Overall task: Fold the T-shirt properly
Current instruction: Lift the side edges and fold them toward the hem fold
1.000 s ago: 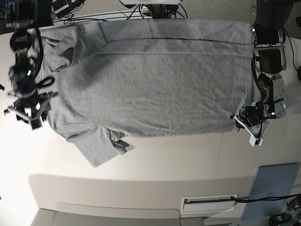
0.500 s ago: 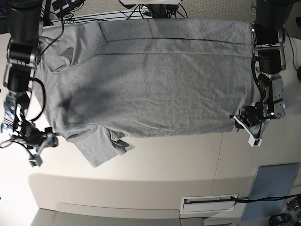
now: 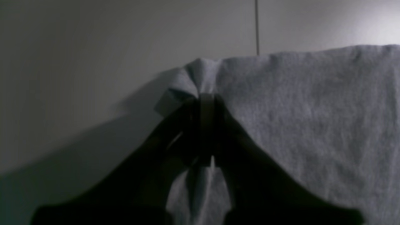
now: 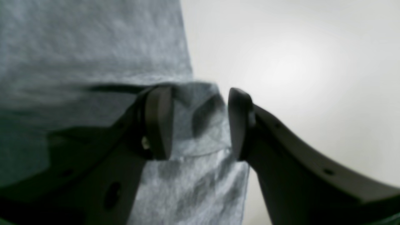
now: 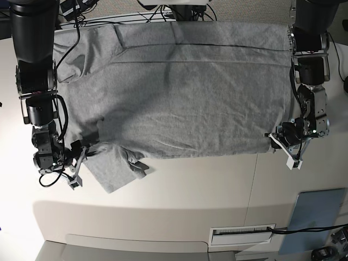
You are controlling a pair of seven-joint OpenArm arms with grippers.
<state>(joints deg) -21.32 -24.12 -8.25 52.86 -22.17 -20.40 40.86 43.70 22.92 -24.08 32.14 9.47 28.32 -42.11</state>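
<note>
The heather-grey T-shirt lies spread flat on the white table, plain side up, neck toward the left. My left gripper is shut on the shirt's lower hem corner at the right; in the left wrist view the corner bunches between the closed jaws. My right gripper is at the lower sleeve on the left. In the right wrist view its fingers stand apart with the sleeve edge between them.
Cables lie at the table's far edge above the shirt. A blue-grey panel sits at the lower right, with a slotted vent beside it. A table seam runs below the hem corner.
My right arm has swung from beside the collar down to the lower sleeve, and its open jaws now straddle the sleeve edge. The left arm has not moved.
</note>
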